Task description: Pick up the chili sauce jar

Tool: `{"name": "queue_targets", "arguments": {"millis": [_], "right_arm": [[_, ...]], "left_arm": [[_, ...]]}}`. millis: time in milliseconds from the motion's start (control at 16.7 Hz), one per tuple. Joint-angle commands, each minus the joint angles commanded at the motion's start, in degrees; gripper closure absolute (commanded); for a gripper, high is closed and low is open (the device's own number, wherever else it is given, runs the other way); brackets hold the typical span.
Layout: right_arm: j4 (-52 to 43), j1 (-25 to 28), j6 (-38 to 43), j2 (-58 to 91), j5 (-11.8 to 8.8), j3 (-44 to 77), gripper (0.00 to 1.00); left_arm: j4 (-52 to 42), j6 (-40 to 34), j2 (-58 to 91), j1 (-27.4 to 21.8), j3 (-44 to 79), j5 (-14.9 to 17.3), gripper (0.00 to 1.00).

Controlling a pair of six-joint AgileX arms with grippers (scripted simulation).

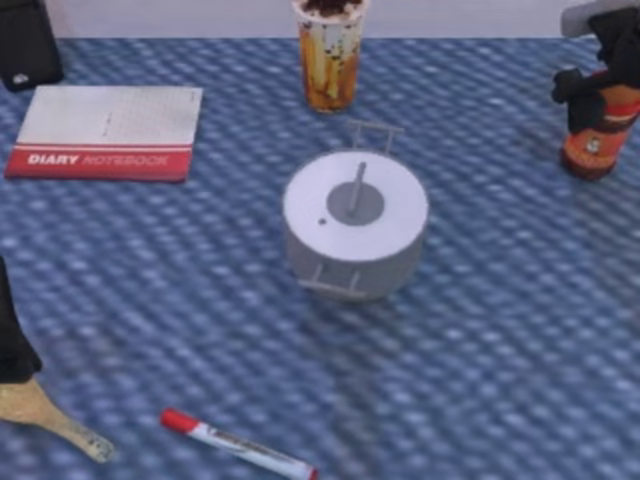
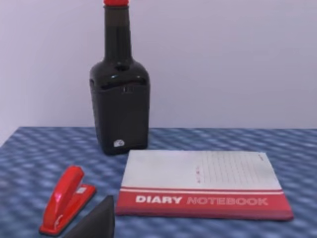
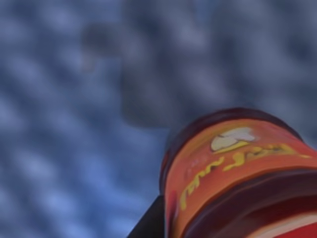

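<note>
Orange-labelled chili sauce jar [image 1: 597,130] was held above the table's [image 1: 500,330] far right edge.
Right gripper [image 1: 598,72] sat clamped on the jar's top; left arm [image 1: 12,340] waited at the left edge, its grip impossible to judge.

The right arm is seen at the far right edge of the table in the top view, reaching in from the back corner. The right gripper [image 1: 592,95] is closed around the chili sauce jar [image 1: 597,135], near its top. The left arm is parked at the left edge, low in the top view, and only a dark part of it is seen.
</note>
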Motion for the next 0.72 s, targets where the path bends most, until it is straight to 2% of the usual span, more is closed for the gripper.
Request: {"name": "queue_targets", "arguments": {"millis": [720], "right_arm": [[-0.20,-0.06,0.11,-2.30,-0.04,-2.20,1.00]], "left_arm": [[0.00,0.00,0.00,0.00,0.00,0.00,0.00]]}}
